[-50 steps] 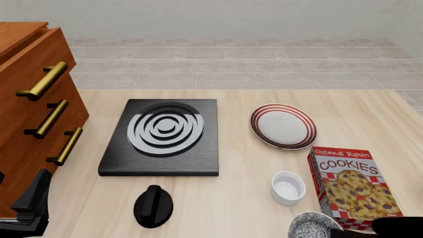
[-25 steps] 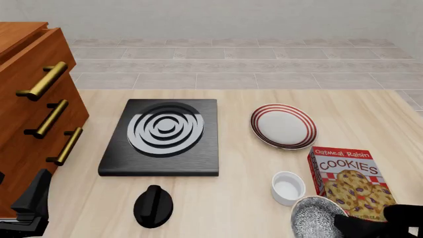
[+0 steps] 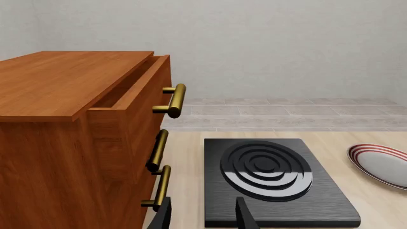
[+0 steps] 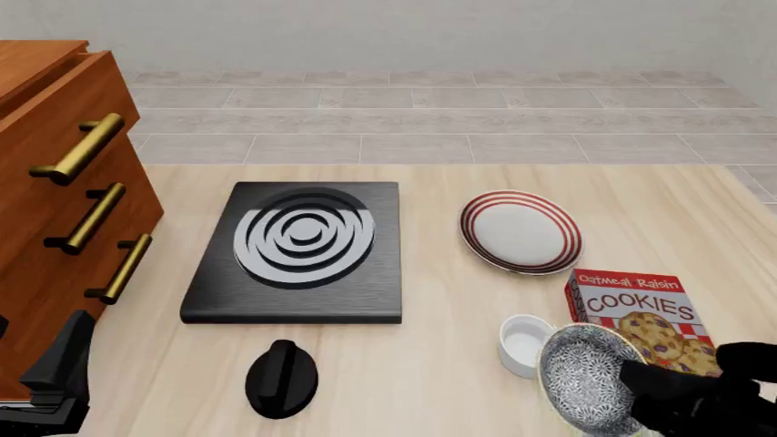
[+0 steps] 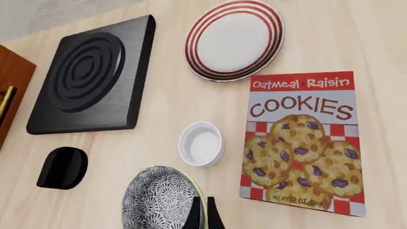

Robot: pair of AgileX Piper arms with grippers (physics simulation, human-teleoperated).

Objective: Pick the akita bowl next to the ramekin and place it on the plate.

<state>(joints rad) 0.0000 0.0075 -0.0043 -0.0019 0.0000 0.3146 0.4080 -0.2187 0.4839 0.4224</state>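
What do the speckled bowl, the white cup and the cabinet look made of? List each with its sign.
Speckled bowl, in the right claw: looks like glazed ceramic, with a dense black-and-white pattern and a thin rim.
White cup: likely glazed ceramic or porcelain; plain white, thick rim.
Cabinet: looks like reddish-brown wood with visible grain; its handles look like brass, with a golden sheen.
Being renders, these are guesses.

Table [image 4: 486,200]: pale matt wood grain. Drawer cabinet [image 3: 57,124]: reddish wood, brass-like metal handles [image 3: 173,100]. Stove [image 4: 297,255]: black, brushed finish. Cookie box [image 5: 299,138]: printed card.
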